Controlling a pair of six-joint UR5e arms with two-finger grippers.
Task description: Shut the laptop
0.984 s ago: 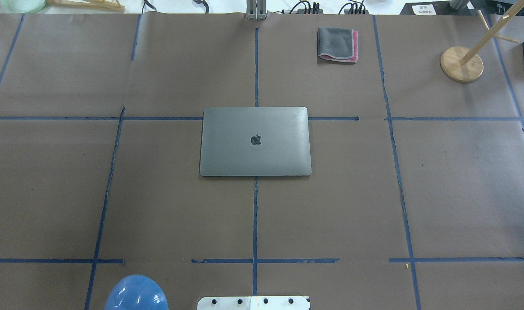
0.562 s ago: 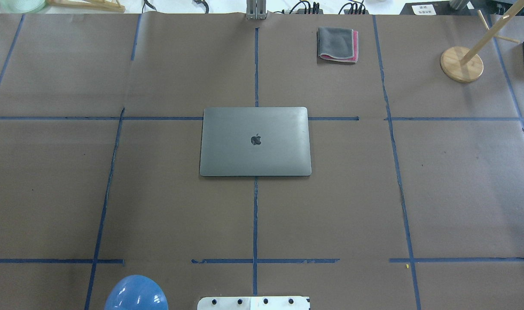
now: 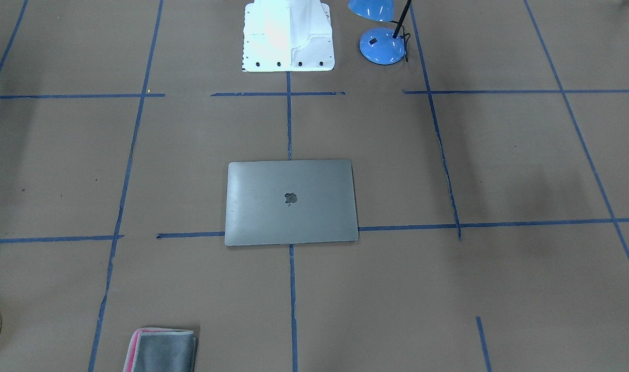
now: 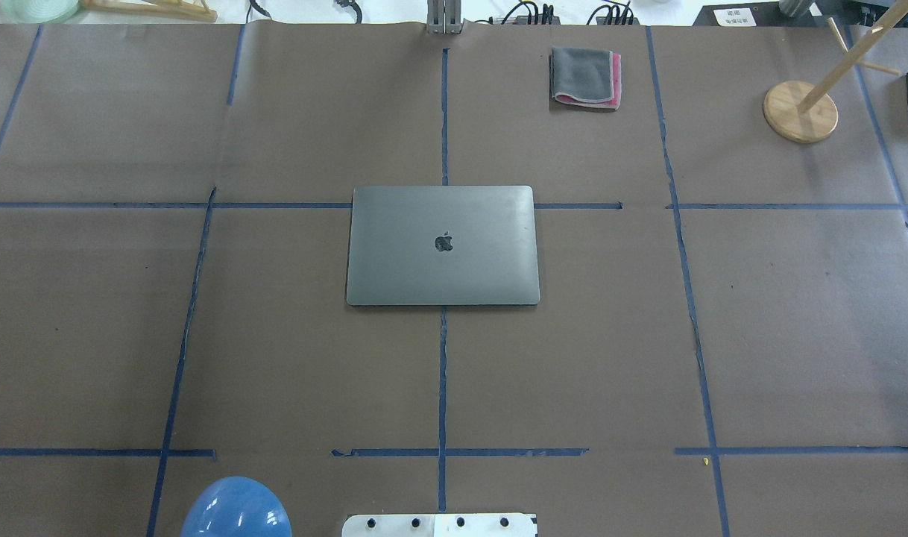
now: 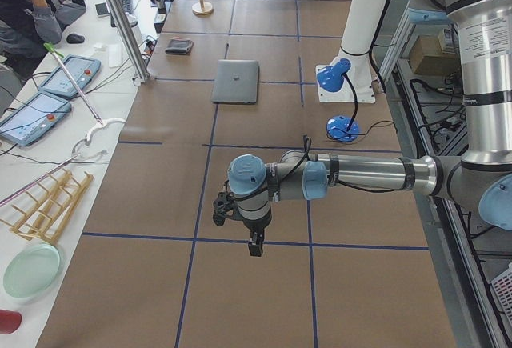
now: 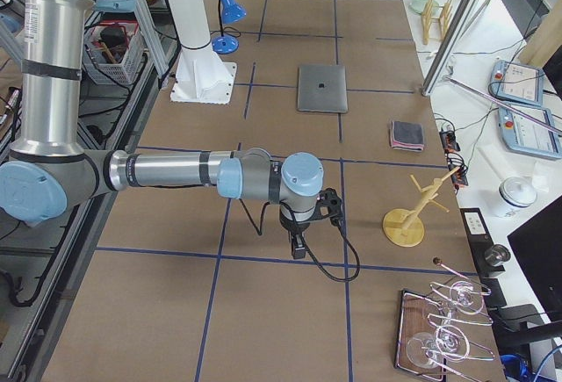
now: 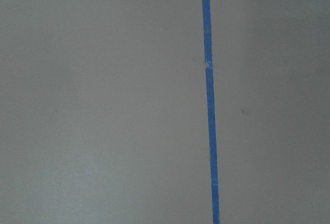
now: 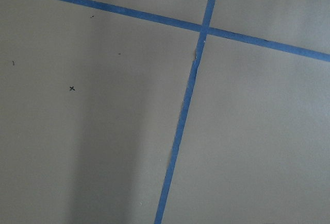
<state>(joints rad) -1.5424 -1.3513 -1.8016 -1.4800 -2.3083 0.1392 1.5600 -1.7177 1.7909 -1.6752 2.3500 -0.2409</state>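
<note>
The laptop (image 4: 443, 246) lies shut and flat in the middle of the table (image 4: 275, 358), lid up with the dark logo showing, square to the blue tape lines (image 4: 442, 373) that cross under it. Neither hand is near it. The left gripper (image 5: 254, 246) hangs fingers-down over bare brown paper at its own end of the table, just above a tape line. From there the laptop is well apart, far ahead along the table, and the blue desk lamp (image 5: 340, 104) stands between the two, off toward the robot's side. This gripper shows only in the side view, so I cannot tell how far its fingers are parted; nothing is seen in them. The right gripper (image 6: 298, 247) hangs the same way over the opposite end, with a black cable looping from the wrist, and it too shows only from the side, so its opening cannot be told, and nothing is seen in it. From this hand the laptop is again well apart, far up the table. A wooden stand (image 6: 406, 224) is near it on the side away from the robot, and a folded grey cloth with a pink edge (image 6: 407, 134) lies beyond that, short of the laptop. Both wrist cameras see only brown paper and blue tape.
</note>
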